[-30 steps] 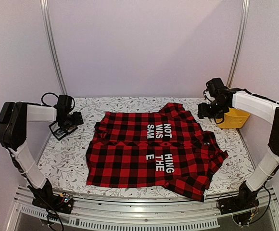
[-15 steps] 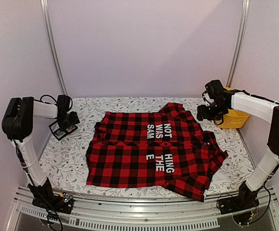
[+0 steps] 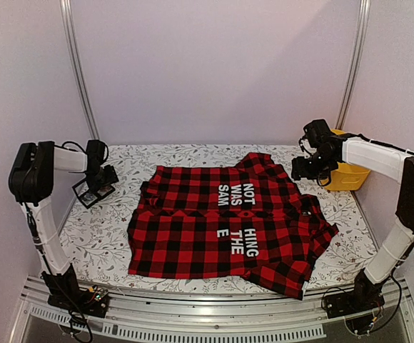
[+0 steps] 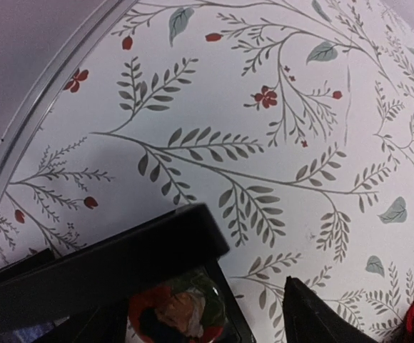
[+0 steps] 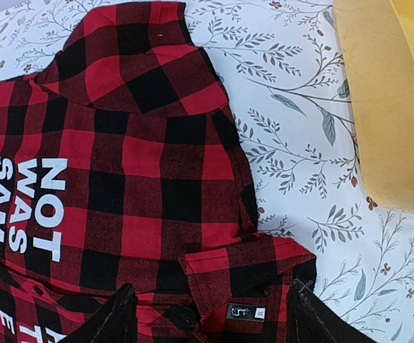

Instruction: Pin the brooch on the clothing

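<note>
L gripper [image 3: 96, 179], jaw state unclear, has barely shifted at box [image 4: 121, 264] w/ brooch [image 4: 175, 314], pick pending; R gripper [image 5: 214, 318] stays open over shirt [image 3: 193, 229], upper right.

The whole table [image 3: 100, 236] is seen from above, behind; the shirt [image 3: 193, 229] collar is shared close-up by the right wrist view, the box w/ brooch by the left.
</note>
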{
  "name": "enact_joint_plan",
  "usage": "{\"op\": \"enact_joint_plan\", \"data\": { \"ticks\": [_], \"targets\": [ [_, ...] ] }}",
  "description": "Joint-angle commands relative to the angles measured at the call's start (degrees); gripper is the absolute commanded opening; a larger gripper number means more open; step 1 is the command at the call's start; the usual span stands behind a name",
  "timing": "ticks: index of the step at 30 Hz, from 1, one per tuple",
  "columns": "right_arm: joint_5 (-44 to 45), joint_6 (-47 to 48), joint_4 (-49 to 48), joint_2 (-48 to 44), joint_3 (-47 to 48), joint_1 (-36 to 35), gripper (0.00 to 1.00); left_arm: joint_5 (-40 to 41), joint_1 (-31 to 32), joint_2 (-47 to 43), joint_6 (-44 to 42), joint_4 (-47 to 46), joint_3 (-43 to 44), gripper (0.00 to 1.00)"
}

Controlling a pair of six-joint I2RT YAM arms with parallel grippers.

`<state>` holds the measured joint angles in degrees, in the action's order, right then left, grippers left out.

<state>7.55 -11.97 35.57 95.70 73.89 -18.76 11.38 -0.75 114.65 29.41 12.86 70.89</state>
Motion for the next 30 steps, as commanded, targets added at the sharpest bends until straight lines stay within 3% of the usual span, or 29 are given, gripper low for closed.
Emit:
{"op": "enact_joint_plan", "data": {
  "ticks": [1, 7, 22, 30],
  "targets": [
    [0.2, 0.8, 0.1, 0.2, 0.6, -0.4, 0.70, -1.9, 0.2, 0.1, 1.8, 0.9, -1.3, 0.71],
    [0.6, 1.1, 0.2, 0.1, 0.4, -0.4, 0.70, -0.7, 3.8, 0.2, 1.3, 1.0, -2.2, 0.69],
    [0.8, 2.1, 0.6, 0.0, -0.2, -0.4, 0.70, 0.4, 5.4, -3.9, -1.3, -1.9, -6.2, 0.56],
    [0.2, 2.2, 1.0, 1.1, 0.3, -0.4, 0.70, 2.1, 5.0, -2.8, -1.8, -0.4, -4.2, 0.63]
  ]
}}
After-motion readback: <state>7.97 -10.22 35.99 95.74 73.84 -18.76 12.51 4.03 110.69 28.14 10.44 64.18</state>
